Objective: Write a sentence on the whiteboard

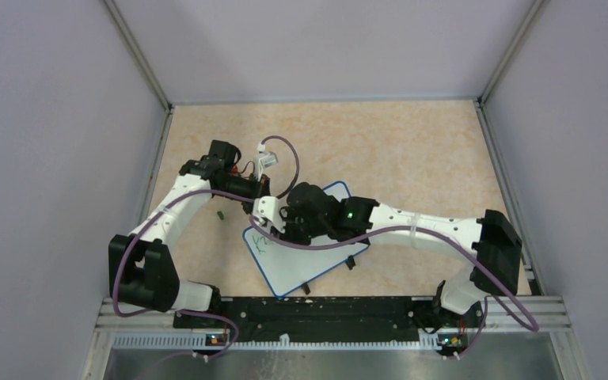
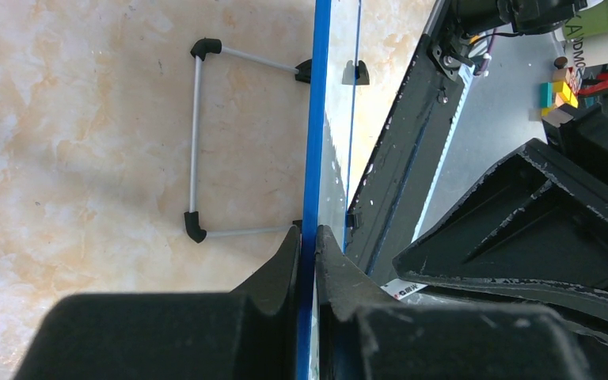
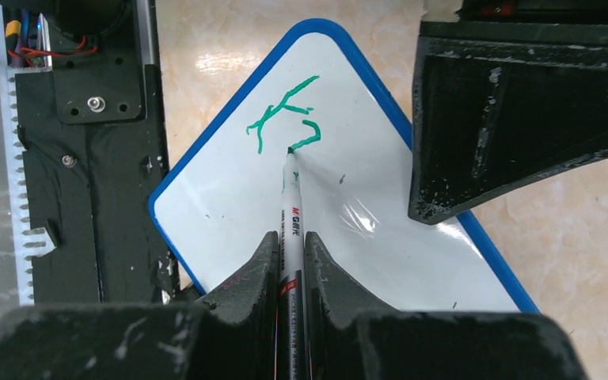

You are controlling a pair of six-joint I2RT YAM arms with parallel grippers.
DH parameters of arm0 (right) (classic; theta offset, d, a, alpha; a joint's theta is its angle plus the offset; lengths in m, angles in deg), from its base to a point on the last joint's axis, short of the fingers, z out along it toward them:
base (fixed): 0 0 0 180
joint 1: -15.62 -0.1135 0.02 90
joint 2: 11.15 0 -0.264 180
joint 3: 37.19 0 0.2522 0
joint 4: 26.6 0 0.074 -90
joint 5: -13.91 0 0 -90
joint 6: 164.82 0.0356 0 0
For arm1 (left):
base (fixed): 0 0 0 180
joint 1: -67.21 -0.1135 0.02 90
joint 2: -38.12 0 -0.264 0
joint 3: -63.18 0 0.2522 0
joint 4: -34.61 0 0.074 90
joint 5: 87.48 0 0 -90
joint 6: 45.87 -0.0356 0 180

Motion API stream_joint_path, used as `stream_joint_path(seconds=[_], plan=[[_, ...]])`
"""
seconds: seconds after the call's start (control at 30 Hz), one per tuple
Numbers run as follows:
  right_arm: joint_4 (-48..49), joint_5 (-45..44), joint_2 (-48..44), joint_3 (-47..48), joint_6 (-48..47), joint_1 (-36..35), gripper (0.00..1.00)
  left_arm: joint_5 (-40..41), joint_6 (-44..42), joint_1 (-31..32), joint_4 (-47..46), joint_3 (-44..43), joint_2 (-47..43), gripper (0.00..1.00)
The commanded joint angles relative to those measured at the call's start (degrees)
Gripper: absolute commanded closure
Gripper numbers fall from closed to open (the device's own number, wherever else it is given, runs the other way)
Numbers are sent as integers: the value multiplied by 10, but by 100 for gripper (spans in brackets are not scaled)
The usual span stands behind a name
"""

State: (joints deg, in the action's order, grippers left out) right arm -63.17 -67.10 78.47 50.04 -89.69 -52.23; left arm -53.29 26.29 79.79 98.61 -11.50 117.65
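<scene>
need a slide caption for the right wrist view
Right pincer holds a marker, its tip on the whiteboard beside the first green strokes.

place: robot lab test cell | walls: plain grey panels [image 1: 47, 119] in aluminium posts [image 1: 137, 51], left of the left gripper [image 2: 307, 234], right of the right gripper [image 3: 290, 239], and beyond both | surface: beige marble-pattern tabletop [image 1: 396, 150] beneath them | mount: black rail [image 1: 324, 313] behind them bearing both arm bases [image 1: 198, 297], purple cables [image 1: 293, 158] | clutter: small coloured blocks [image 2: 558, 93] past the left gripper
</scene>
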Motion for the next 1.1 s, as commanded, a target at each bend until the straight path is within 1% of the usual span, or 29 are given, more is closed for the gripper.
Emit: stream_joint_path(seconds=[0.0, 0.3, 0.6, 1.07], plan=[[-8, -8, -16, -9, -12, -6, 100, 28, 6, 10, 0, 12, 5, 100], [-25, -24, -25, 2, -24, -8, 100, 27, 5, 10, 0, 12, 7, 100], [-43, -25, -23, 68, -28, -9, 100, 28, 5, 11, 0, 12, 8, 100], [-19, -40, 12, 84, -28, -8, 100, 29, 5, 12, 0, 11, 5, 100]])
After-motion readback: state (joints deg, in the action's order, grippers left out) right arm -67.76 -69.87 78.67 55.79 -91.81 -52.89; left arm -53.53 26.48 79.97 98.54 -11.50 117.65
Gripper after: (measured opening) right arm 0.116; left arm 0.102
